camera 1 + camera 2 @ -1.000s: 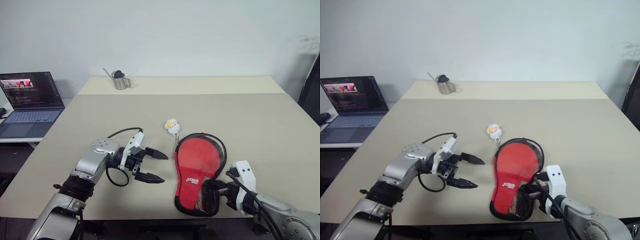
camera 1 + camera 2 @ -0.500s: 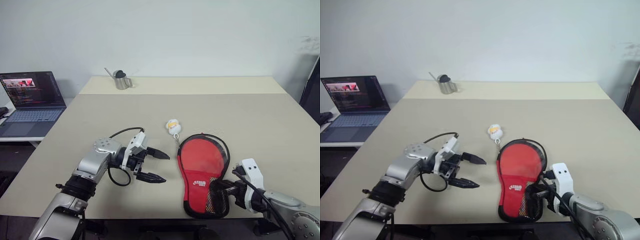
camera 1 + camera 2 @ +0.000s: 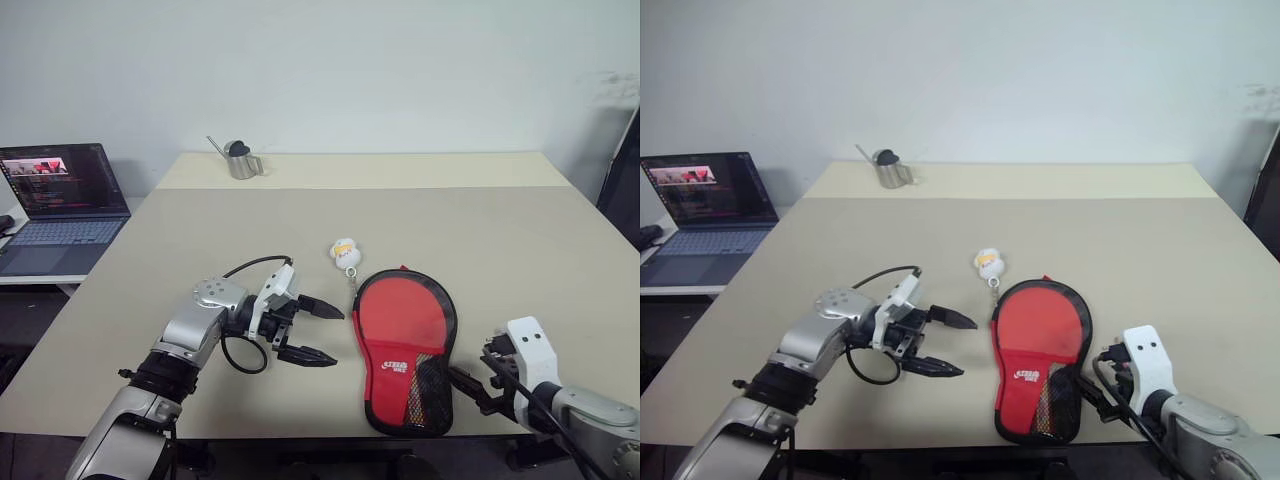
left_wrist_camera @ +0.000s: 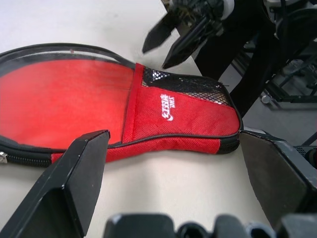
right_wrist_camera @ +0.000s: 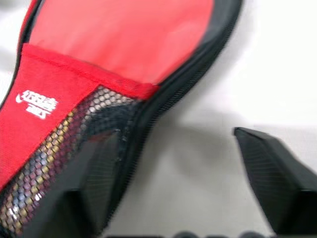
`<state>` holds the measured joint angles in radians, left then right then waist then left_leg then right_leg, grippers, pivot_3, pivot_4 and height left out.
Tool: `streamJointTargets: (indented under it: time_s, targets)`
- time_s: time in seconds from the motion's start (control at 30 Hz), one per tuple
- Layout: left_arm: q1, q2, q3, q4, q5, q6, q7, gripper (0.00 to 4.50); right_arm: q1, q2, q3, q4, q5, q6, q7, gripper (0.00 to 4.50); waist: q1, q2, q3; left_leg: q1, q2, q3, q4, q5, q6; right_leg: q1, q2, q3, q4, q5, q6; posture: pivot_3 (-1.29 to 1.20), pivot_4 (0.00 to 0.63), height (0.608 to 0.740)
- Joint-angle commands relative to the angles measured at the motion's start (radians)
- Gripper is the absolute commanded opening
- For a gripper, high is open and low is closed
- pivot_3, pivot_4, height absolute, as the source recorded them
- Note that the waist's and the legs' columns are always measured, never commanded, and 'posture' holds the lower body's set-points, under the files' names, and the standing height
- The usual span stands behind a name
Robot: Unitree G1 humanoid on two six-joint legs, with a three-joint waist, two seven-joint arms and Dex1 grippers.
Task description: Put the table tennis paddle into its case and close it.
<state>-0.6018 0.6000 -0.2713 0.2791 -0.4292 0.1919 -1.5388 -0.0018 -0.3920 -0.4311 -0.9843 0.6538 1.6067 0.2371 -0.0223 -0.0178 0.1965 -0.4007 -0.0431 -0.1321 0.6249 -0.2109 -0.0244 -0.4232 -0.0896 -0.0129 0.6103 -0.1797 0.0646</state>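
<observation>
The case [image 3: 405,343] lies flat near the table's front edge, red with black trim, a white logo and a mesh pocket [image 4: 183,84] at its narrow end. The table tennis paddle is hidden. My left gripper [image 3: 337,338] hangs open just left of the case, its fingers pointing at it without touching. My right gripper [image 3: 473,388] is open beside the case's narrow end, to its right, with nothing between its fingers [image 5: 275,171]. In the left wrist view the right gripper [image 4: 173,37] shows beyond the case.
A small white round toy [image 3: 344,252] lies just behind the case on a short cord. A metal cup [image 3: 240,160] stands at the table's far left. A laptop [image 3: 60,200] sits on a side table to the left. The table's front edge [image 3: 300,432] runs close below the case.
My right gripper has opened, let go of the case's narrow end and drawn back to the right. The case slid a little right and now lies flat. The left arm moved slightly to the right.
</observation>
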Motion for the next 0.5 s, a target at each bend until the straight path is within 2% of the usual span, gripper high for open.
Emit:
streamJointTargets:
  time_s: [0.03, 0.13, 0.2, 0.3, 0.5]
  targets:
    - [-0.033, -0.020, 0.039, -0.007, -0.006, 0.002, -0.005, 4.50, -0.099, -0.020, -0.082, -0.063, 0.091, -0.019, 0.051, 4.49, -0.002, 0.000, 0.000, 0.000, 0.000, 0.001, 0.000, 0.000, 0.000, 0.000, 0.000, 0.000, 0.000, 0.000, 0.000, 0.00, 0.150, 0.740]
    - [-0.089, -0.081, 0.102, 0.068, 0.008, -0.025, 0.135, 4.50, -0.172, -0.055, -0.084, -0.063, 0.225, -0.079, 0.097, 4.49, 0.000, 0.000, 0.000, 0.000, 0.001, 0.001, 0.001, 0.000, 0.000, 0.000, 0.000, -0.001, 0.000, 0.000, 0.000, 0.00, 0.150, 0.740]
    - [-0.134, -0.115, 0.150, 0.124, 0.015, -0.040, 0.223, 4.50, -0.196, -0.068, -0.064, -0.063, 0.262, -0.104, 0.110, 4.49, 0.002, -0.001, 0.001, -0.001, 0.002, 0.002, 0.001, 0.000, 0.000, 0.001, 0.000, -0.002, -0.001, 0.000, 0.000, 0.00, 0.150, 0.740]
    - [-0.179, -0.141, 0.188, 0.187, 0.043, -0.080, 0.300, 4.50, -0.220, -0.123, 0.034, -0.011, 0.197, -0.140, 0.089, 4.49, 0.005, -0.001, 0.001, -0.001, 0.001, 0.004, 0.001, 0.000, 0.000, 0.001, 0.000, -0.003, 0.000, 0.000, 0.000, 0.00, 0.150, 0.740]
    - [-0.219, -0.162, 0.219, 0.271, 0.125, -0.186, 0.416, 4.50, -0.274, -0.155, 0.276, 0.192, 0.040, -0.325, 0.064, 4.49, 0.002, -0.001, 0.001, -0.001, -0.001, 0.010, 0.000, -0.001, -0.001, 0.000, 0.000, -0.001, -0.001, 0.000, 0.001, 0.00, 0.150, 0.740]
